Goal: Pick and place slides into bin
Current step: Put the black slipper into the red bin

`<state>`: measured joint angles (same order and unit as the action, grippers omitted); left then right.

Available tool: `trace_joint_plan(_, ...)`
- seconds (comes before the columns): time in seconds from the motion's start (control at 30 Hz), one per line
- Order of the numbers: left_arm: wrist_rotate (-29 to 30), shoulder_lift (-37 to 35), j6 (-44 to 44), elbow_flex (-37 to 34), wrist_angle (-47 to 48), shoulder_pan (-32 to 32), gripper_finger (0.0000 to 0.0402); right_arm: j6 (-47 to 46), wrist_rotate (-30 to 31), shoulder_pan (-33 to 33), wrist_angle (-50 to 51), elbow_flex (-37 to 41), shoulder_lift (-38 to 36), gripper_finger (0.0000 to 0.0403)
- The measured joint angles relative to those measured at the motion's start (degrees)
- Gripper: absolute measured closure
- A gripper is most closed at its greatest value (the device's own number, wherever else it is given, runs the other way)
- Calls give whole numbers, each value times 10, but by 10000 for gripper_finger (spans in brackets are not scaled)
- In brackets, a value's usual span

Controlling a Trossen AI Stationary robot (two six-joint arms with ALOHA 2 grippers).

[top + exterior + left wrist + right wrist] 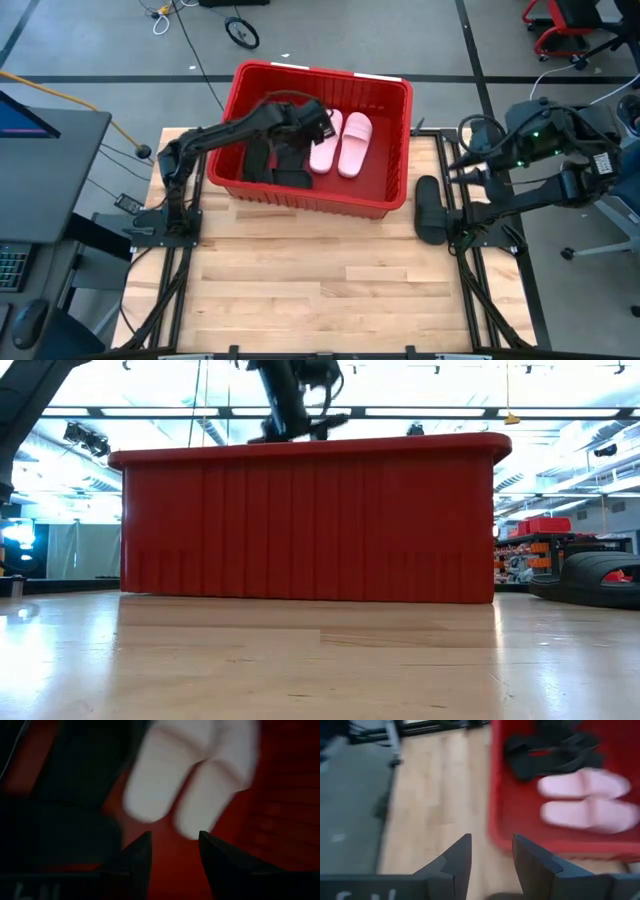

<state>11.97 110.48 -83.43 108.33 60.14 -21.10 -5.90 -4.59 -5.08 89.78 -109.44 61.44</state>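
Pink slides (342,143) lie in the bin (385,205); our left gripper (322,122) hangs above them, fingers apart and seemingly empty, while our right gripper (489,854), part open, moves near the black slide (429,208).

Left claw (175,852) fingers parted, nothing between them, hanging over the red bin (280,810) interior. Two pale pink slides (185,780) lie side by side just ahead of the fingertips. Black slides (65,810) sit beside the pink pair.
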Motion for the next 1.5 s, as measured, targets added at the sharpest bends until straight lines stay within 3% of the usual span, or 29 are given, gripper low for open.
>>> trace_joint_plan(0.17, 30, 0, 119, 112, -7, 4, 245, -62, -77, 0, 1, 101, -51, 256)
trace_joint_plan(0.4, 34, -1, 377, 269, -91, 15, 255, -175, -56, 0, -16, 382, -150, 256)
trace_joint_plan(0.57, 23, -40, 479, 242, -184, 32, 254, -141, -67, 7, -98, 572, -194, 257)
trace_joint_plan(0.73, 21, -45, 520, 242, -157, 31, 256, -110, -92, 37, -187, 700, -185, 257)
trace_joint_plan(0.9, 21, -44, 524, 241, -88, 29, 262, -113, -128, 107, -274, 756, -150, 257)
trace_joint_plan(1.2, 20, -44, 526, 241, -42, 29, 258, -211, -42, 228, -282, 755, -65, 257)
trace_joint_plan(1.3, 20, -44, 526, 241, -42, 29, 262, -230, 27, 261, -282, 755, -29, 257)
trace_joint_plan(1.4, 20, -44, 526, 241, -42, 29, 266, -270, 94, 278, -281, 756, 9, 257)
trace_joint_plan(1.5, 20, -44, 526, 241, -42, 29, 269, -310, 105, 282, -289, 756, 44, 257)
